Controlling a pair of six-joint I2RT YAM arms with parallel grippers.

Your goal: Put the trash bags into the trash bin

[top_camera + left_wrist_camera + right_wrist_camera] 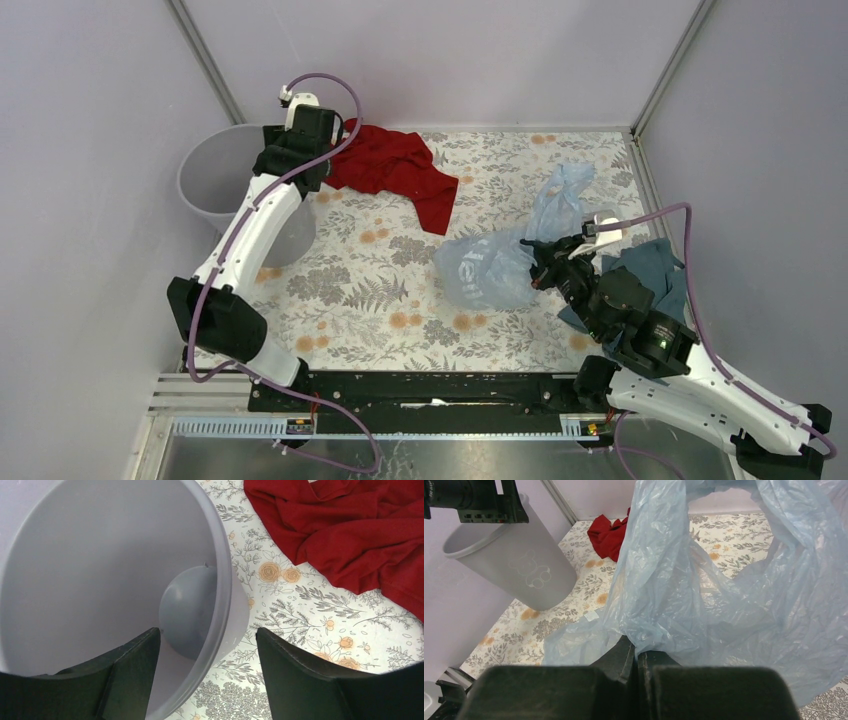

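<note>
1. The trash bin [200,170] is seen at the far left corner of the flowered table [380,290].
2. The left gripper [206,631] is held over the bin's right rim, jaws apart, with one finger inside the wall and one outside.
3. The trash bag [490,265] hangs over the right half of the table.
4. The right gripper [637,652] is clamped on the bag's film, jaws together.
5. A red cloth [395,165] is seen just right of the bin, and a teal cloth [650,265] at the right edge.

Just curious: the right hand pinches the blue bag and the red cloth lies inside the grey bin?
No: the red cloth lies on the table beside the grey bin, per the left wrist view. The right hand does pinch the blue bag.
</note>
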